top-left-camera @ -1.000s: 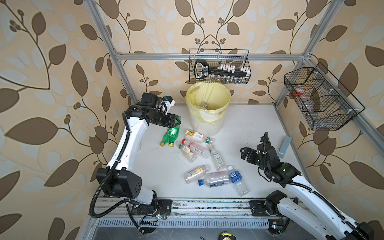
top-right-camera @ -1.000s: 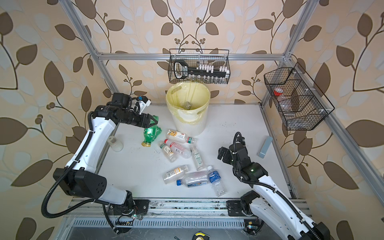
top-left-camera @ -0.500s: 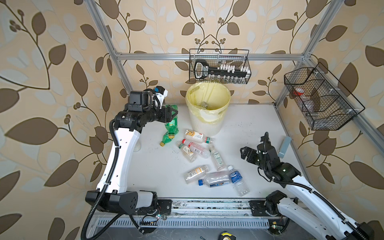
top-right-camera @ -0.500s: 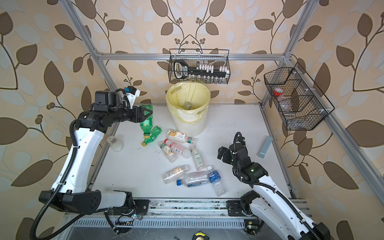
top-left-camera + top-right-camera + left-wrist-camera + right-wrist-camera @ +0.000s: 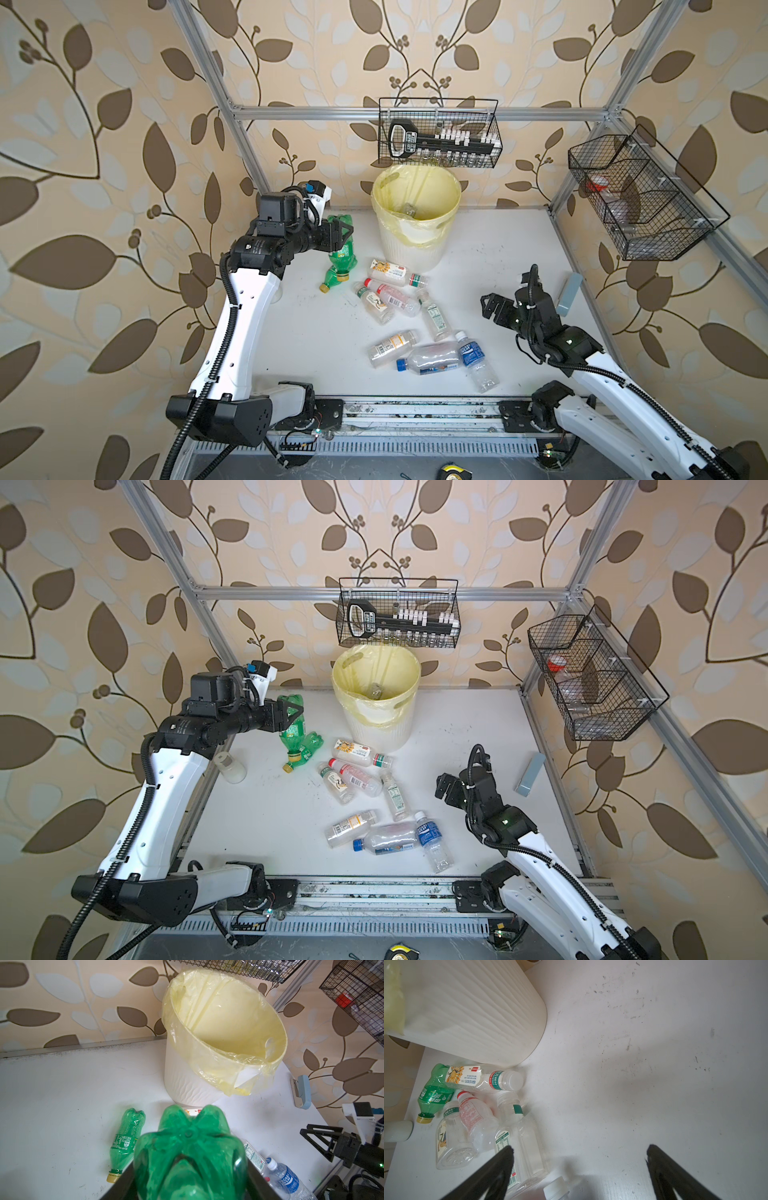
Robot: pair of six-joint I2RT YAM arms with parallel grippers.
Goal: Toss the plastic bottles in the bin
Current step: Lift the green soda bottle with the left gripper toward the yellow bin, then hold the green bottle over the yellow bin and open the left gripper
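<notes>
My left gripper [image 5: 338,235] is shut on a green bottle [image 5: 340,219], which hangs cap down above the table, just left of the bin [image 5: 415,249]. In the left wrist view the held bottle's base [image 5: 189,1147] fills the space between the jaws, with the bin's lined rim [image 5: 228,1053] beyond. A second green bottle [image 5: 336,275] with a yellow cap lies below. Several clear bottles [image 5: 395,295] lie in front of the bin, and more [image 5: 432,357] lie nearer the front. One bottle [image 5: 409,210] lies inside the bin. My right gripper [image 5: 492,305] stands open over bare table [image 5: 579,1149] beside the clear bottles.
A black wire basket [image 5: 440,133] hangs on the back rail above the bin, and another [image 5: 640,199] hangs on the right wall. A blue-grey block [image 5: 569,289] lies by the right edge. A whitish jar [image 5: 230,766] stands at the left edge. Aluminium frame posts bound the table.
My left arm has lifted one green bottle off the table and holds it higher beside the bin. The other green bottle stayed on the table. The right arm has not moved.
</notes>
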